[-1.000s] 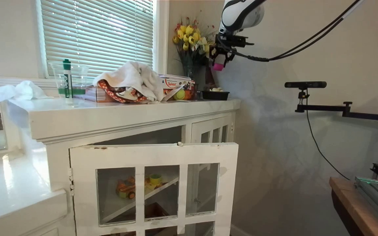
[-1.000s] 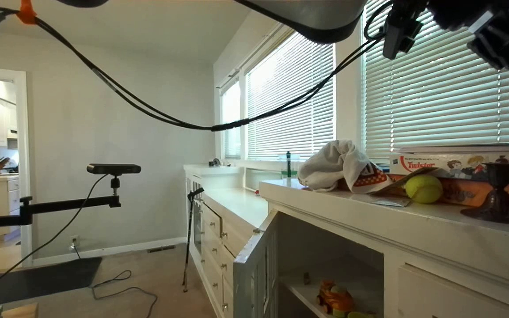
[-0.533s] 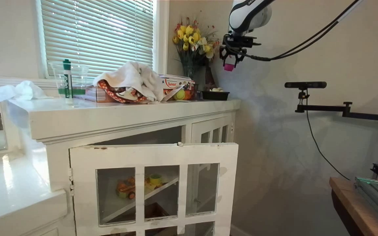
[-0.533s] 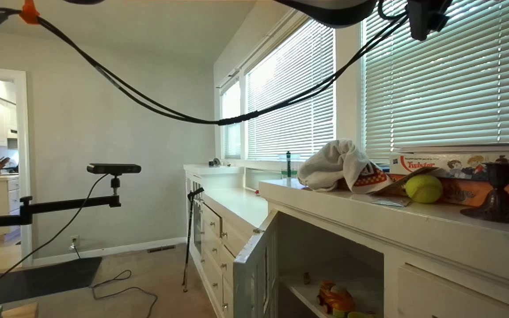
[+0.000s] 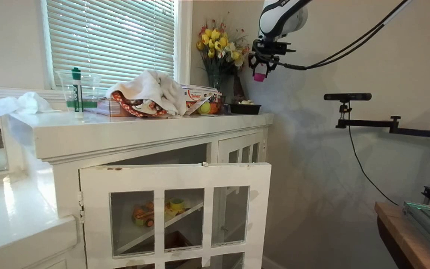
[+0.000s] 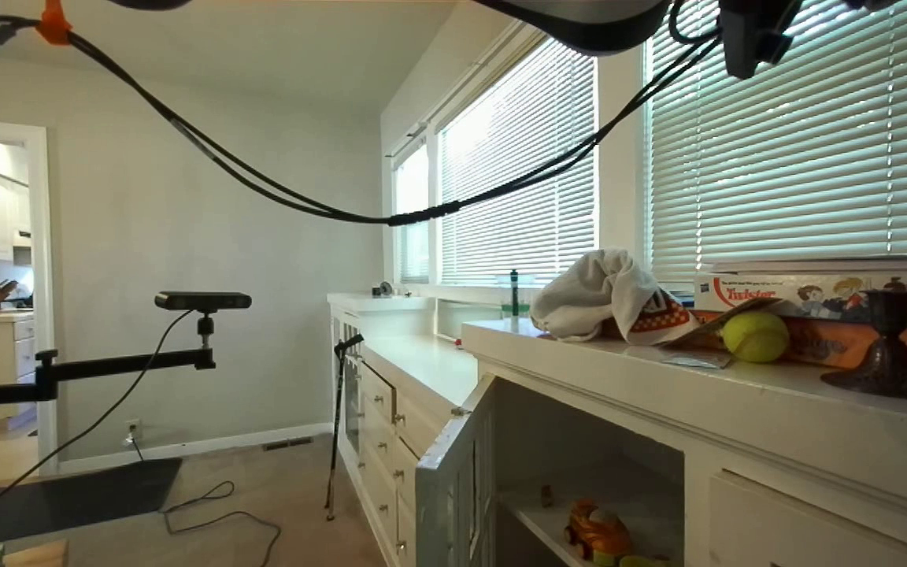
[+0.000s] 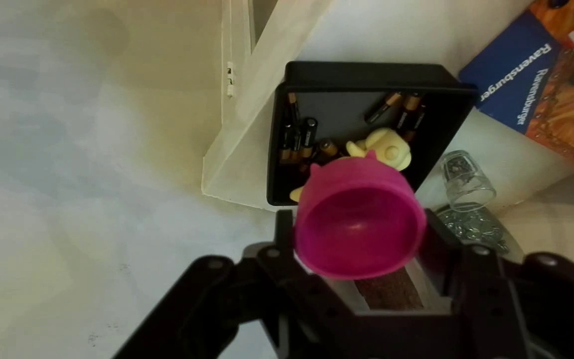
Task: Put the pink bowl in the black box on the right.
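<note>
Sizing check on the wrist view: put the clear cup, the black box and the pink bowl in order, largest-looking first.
1. Black box, largest even though partly covered.
2. Pink bowl, nearest the camera of the three, which probably boosts its size.
3. Clear cup, plainly smallest.

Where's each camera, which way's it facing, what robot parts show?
In an exterior view: out in the room, facing white cabinet and window; arm and hand upper right, holding the pink bowl.
In an exterior view: apparently under the arm, looking along the cabinet toward a far wall; arm underside, cable, hand parts across the upper half.
Wrist view: on the wrist, looking down past the bowl at the black box; fingers show.
Both exterior views share cabinet, cloth, tennis ball.
</note>
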Controlling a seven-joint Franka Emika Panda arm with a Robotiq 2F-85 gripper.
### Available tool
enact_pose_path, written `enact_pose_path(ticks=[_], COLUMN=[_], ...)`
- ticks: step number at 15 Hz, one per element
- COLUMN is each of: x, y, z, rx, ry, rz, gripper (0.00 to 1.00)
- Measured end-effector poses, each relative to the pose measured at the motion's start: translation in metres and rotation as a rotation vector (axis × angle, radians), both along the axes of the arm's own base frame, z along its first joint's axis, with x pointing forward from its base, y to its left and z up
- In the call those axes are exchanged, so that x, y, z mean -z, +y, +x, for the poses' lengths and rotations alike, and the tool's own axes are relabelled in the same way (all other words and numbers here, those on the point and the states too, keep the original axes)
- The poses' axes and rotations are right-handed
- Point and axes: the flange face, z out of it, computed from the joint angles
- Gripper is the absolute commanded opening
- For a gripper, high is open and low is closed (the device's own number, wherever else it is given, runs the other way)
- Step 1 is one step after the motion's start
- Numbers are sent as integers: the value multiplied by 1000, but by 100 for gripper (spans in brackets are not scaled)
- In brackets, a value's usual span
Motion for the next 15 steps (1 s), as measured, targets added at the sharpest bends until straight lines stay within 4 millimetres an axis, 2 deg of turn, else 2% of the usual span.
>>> enact_pose_path(ticks=[3, 8, 11, 15], x=[6, 7, 7, 25], y=[-14, -58, -73, -71], z=[-5, -10, 1, 32], rx=[20, 79, 84, 43], ry=[7, -15, -39, -28], rz=[0, -13, -12, 51], gripper=[36, 36, 36, 36])
